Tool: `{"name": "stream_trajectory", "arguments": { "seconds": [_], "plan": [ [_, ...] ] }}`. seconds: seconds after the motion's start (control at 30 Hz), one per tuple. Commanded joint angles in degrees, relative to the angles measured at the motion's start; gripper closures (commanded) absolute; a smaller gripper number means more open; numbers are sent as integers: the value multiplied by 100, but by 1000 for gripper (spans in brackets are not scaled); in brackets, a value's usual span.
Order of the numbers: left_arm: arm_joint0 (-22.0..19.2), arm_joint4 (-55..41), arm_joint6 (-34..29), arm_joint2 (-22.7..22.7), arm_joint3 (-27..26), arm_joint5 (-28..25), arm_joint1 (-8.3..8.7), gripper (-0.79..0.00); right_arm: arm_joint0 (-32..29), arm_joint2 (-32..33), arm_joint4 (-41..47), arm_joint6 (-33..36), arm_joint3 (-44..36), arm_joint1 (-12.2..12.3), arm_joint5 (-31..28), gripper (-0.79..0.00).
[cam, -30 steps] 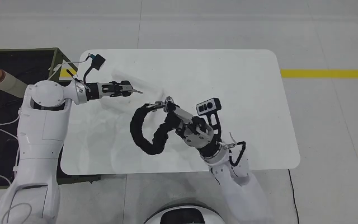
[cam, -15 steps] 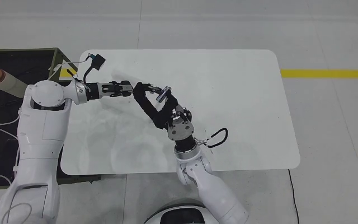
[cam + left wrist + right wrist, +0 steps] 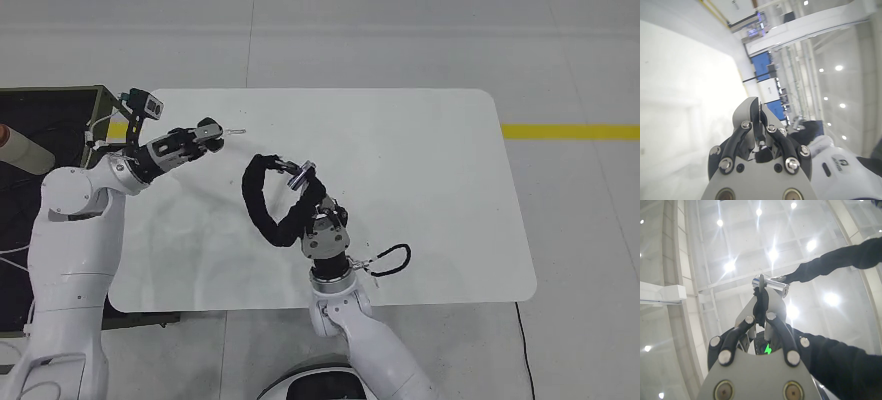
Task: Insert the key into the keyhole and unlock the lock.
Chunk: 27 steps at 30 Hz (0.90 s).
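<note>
Left tool point(image 3: 758, 106) pinches the stiff key point(image 3: 236, 131); right tool point(image 3: 762, 294) clamps the floppy-looking lock point(image 3: 262, 208) near its probably slick cylinder point(image 3: 775, 286).

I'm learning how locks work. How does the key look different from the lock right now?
The key is a tiny thin metal sliver; the lock is a long black loop with a shiny silver cylinder. The key pokes out of the left pincer near the table's far left corner; the lock curls from the right pincer over the middle. Both are pinched in shut pincers, not yet joined.
</note>
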Motion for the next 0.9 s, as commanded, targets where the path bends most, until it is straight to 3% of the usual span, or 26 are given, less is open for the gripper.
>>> {"name": "stream_trajectory", "arguments": {
  "seconds": [0.0, 0.13, 0.27, 0.6, 0.7, 0.87],
  "plan": [
    [184, -772, -138, -147, -112, -95, -2, 0, 131, 11, -28, 161, 235, -75, -286, 0],
    [457, -1926, -753, -213, -457, 252, -20, 0, 326, 86, 35, 392, 516, -203, -639, 0],
    [659, -2154, -1351, 0, -800, 401, -39, 0, 465, 105, -69, 606, 712, -301, -781, 0],
    [659, -2154, -1351, 0, -800, 401, -39, 0, 351, 119, -17, 479, 579, -285, -688, 0],
    [948, -2344, -1060, 85, -1143, 580, -67, 0, 305, 105, -43, 502, 411, -250, -838, 0],
    [1128, -2945, -686, 364, -1196, 1153, -137, 0, 478, -133, 316, 659, 599, -310, -1190, 0]
  ]
}}
